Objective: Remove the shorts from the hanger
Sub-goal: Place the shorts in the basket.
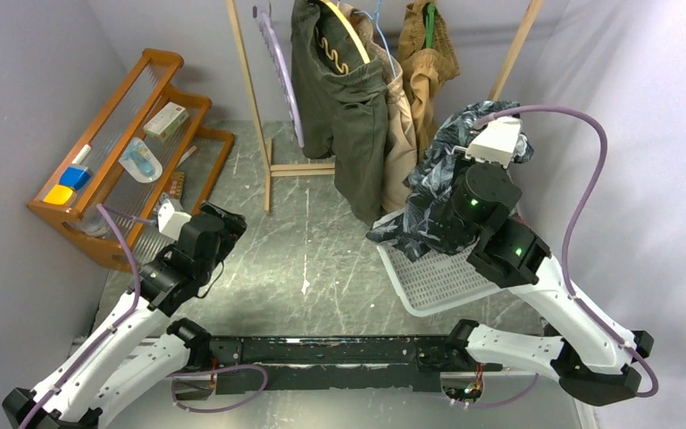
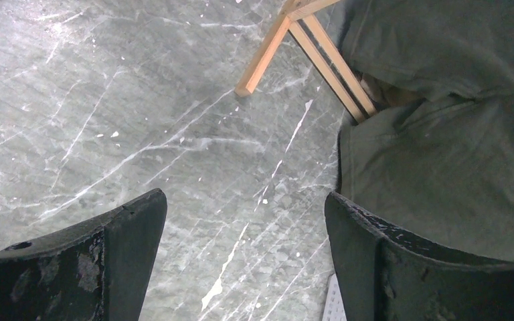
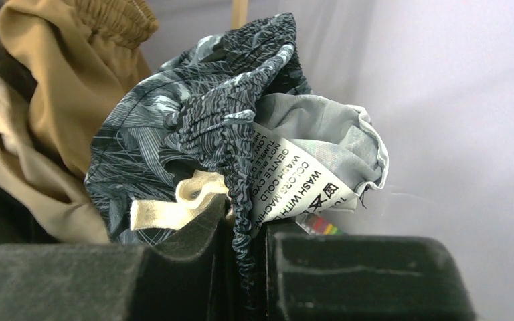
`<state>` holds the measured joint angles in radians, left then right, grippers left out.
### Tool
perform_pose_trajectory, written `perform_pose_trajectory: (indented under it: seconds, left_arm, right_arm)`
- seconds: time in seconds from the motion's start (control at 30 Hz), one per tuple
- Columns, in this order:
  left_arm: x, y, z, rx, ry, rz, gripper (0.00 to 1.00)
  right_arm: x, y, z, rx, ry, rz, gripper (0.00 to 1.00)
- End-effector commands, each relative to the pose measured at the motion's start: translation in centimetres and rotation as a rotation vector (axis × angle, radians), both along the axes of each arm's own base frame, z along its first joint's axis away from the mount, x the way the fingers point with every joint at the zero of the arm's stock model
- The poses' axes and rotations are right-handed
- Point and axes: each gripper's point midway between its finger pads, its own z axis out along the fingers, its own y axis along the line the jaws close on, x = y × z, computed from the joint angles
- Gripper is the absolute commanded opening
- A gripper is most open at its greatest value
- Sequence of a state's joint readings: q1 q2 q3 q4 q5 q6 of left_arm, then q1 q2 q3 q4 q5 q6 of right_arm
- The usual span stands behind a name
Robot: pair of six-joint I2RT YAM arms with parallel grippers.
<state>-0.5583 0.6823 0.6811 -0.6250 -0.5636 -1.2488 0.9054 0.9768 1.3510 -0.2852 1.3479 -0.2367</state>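
Both fingers of the right gripper (image 3: 244, 231) are pinching the navy shorts' (image 3: 160, 134) waistband edge. Left gripper (image 2: 244, 224) is hovering spread over marbled table (image 2: 107, 100).

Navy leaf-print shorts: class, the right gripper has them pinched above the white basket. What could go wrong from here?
1. The right gripper pinches only a narrow fold of waistband on the navy leaf-print shorts. It might slip, and since the cloth drapes over the rim of the white basket, the shorts could land partly outside.
2. The tan shorts hang close beside the bunched cloth, so a sweep that way might snag them.
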Motion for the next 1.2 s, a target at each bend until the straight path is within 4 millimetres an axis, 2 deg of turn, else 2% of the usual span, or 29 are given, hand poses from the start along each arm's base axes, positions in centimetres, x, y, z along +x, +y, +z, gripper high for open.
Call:
perform_pose_trajectory:
  seconds: [0.0,0.07,0.17,0.2,0.3,0.37,0.43,0.53,0.63,0.83,0.93,1.0,1.1,1.17]
  left_arm:
    - [0.2,-0.6,0.1,-0.015,-0.020,-0.024,0.92]
    - [0.2,-0.7,0.0,-0.016,-0.016,-0.028,0.92]
    - [0.2,-0.9,0.1,-0.013,-0.013,-0.040,0.91]
    - [0.1,-0.9,0.2,-0.011,-0.011,-0.044,0.91]
    - [-0.1,-0.8,0.2,-0.007,-0.005,-0.047,0.92]
    - [-0.1,-0.8,0.2,-0.010,-0.009,-0.049,0.92]
    - [-0.1,-0.9,0.4,-0.009,-0.021,-0.061,0.92]
    - [-0.1,-0.6,0.4,0.000,-0.023,-0.048,0.92]
    - [0.1,-0.6,0.8,0.015,-0.032,-0.057,0.92]
    - [0.2,-0.2,0.8,0.051,-0.030,-0.045,0.92]
    - [0.8,-0.8,1.0,0.055,-0.051,-0.077,0.92]
    - [1.0,-1.3,1.1,0.060,-0.049,-0.102,0.92]
    - [1.2,-1.8,1.0,0.084,-0.029,-0.133,0.93]
    - [1.3,-1.9,0.8,0.104,-0.012,-0.145,0.93]
  right_arm:
    - [0.2,-0.9,-2.2,0.022,0.029,-0.082,0.00]
    - [2.1,-0.4,-4.4,0.012,0.090,-0.054,0.00]
    - [5.2,-2.3,-8.6,0.030,0.206,-0.098,0.00]
    - [5.6,-2.8,-9.8,0.051,0.220,-0.119,0.00]
    - [6.6,-6.0,-11.2,0.226,0.210,-0.204,0.00]
    - [7.4,-9.0,-11.7,0.247,0.193,-0.267,0.00]
    - [7.0,-10.8,-12.5,0.270,0.183,-0.343,0.00]
    - [7.0,-11.1,-14.1,0.325,0.181,-0.361,0.00]
    - [6.1,-10.8,-16.6,0.361,0.233,-0.367,0.00]
    - [2.2,-12.4,-22.2,0.371,0.273,-0.501,0.00]
    - [3.0,-12.8,-24.9,0.417,0.285,-0.486,0.00]
    - [3.4,-13.9,-27.2,0.473,0.311,-0.515,0.00]
    - [2.6,-15.5,-30.4,0.503,0.357,-0.607,0.00]
    - [2.7,-15.6,-32.4,0.526,0.382,-0.594,0.00]
